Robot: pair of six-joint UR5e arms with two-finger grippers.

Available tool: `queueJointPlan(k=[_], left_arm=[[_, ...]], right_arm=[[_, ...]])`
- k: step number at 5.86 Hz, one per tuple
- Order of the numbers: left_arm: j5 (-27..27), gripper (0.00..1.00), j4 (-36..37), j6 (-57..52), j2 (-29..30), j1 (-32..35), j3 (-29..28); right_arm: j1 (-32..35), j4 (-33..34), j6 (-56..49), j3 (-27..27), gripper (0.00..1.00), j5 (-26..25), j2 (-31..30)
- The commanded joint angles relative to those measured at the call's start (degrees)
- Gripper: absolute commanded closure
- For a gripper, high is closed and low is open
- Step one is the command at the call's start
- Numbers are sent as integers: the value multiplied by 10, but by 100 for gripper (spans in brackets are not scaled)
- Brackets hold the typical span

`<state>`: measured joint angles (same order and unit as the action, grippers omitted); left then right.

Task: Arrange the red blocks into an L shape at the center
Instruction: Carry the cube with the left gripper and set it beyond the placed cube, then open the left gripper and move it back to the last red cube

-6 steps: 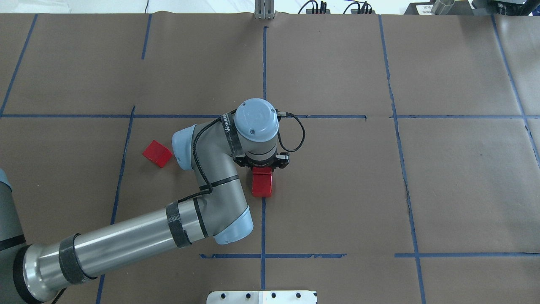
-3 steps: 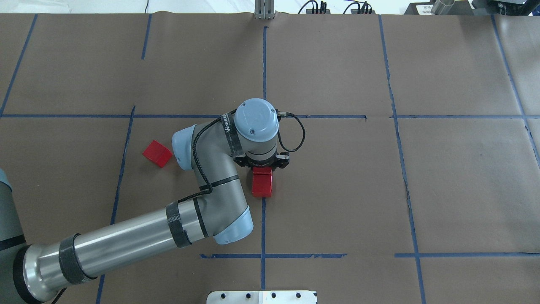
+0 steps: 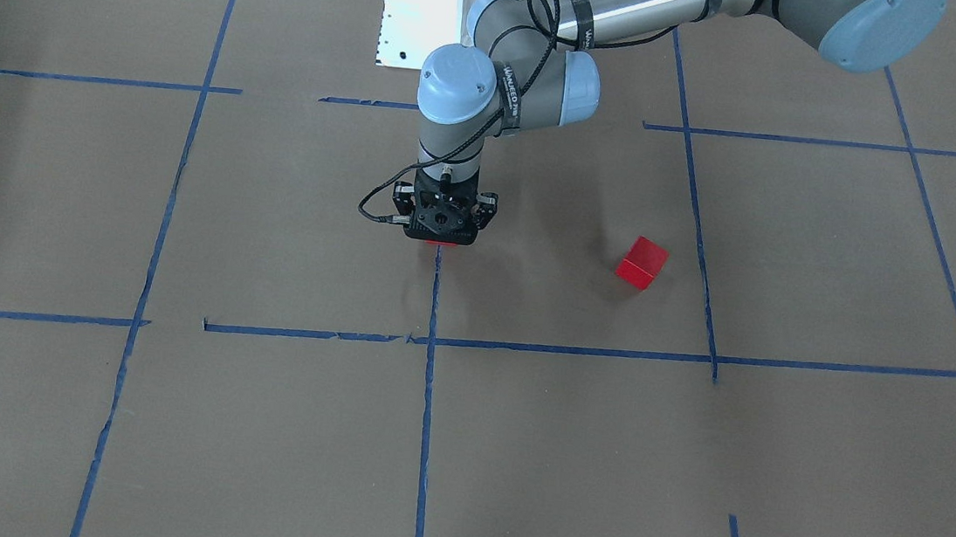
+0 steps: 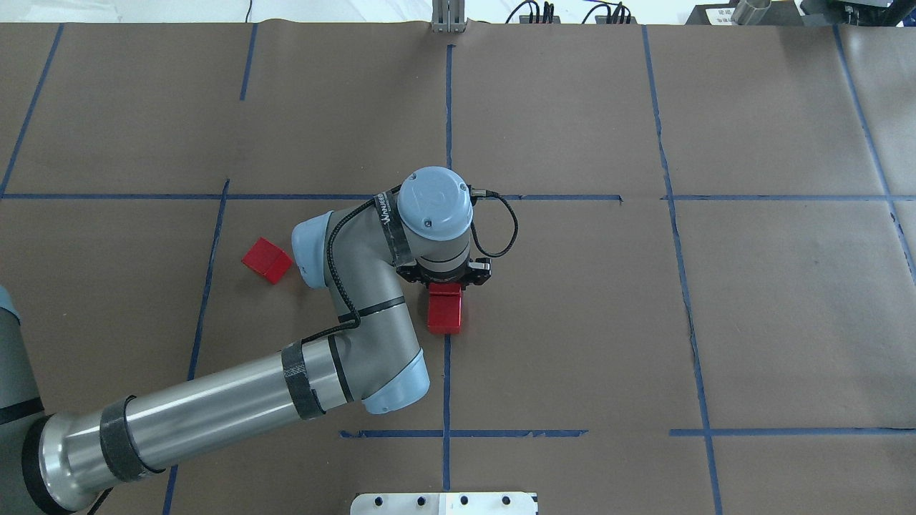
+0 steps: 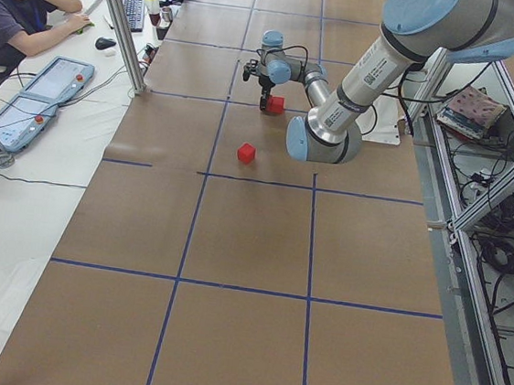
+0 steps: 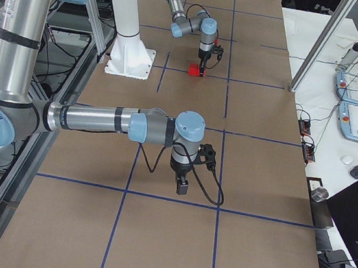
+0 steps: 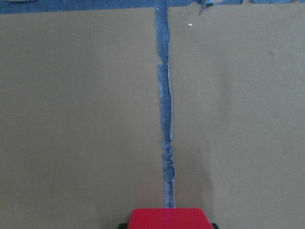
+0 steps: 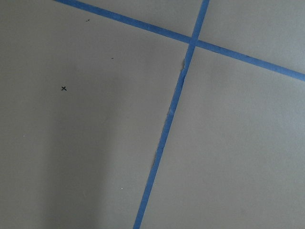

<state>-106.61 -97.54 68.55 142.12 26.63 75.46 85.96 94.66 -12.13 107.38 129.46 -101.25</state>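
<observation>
Left gripper (image 3: 440,239): upright at mid-frame over the center cell (image 4: 558,315), fingers pinching a red block (image 7: 167,218) at the vertical blue tape line (image 4: 447,386); second red block (image 4: 444,315) butted against it, just below in the overhead view. Third red block (image 4: 267,260): alone, skewed, left of mid-frame in the overhead view, well apart from the pair, near the cell's left tape edge. Right gripper (image 6: 182,187): pointing down over brown paper, lower middle of the right-side view, finger spread cannot be told
</observation>
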Motion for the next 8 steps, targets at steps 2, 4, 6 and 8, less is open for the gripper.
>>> queueJointPlan(k=[2, 4, 6, 8], left_arm=[[0, 34, 0, -1, 0, 0, -1], [0, 9, 0, -1, 0, 0, -1], [0, 0, 3, -1, 3, 11, 19], [-44, 0, 15, -2, -3, 71, 43]], right_arm=[[0, 0, 0, -1, 0, 0, 0], [0, 0, 0, 0, 0, 0, 0], [0, 0, 0, 0, 0, 0, 0], [0, 0, 1, 0, 0, 0, 0]])
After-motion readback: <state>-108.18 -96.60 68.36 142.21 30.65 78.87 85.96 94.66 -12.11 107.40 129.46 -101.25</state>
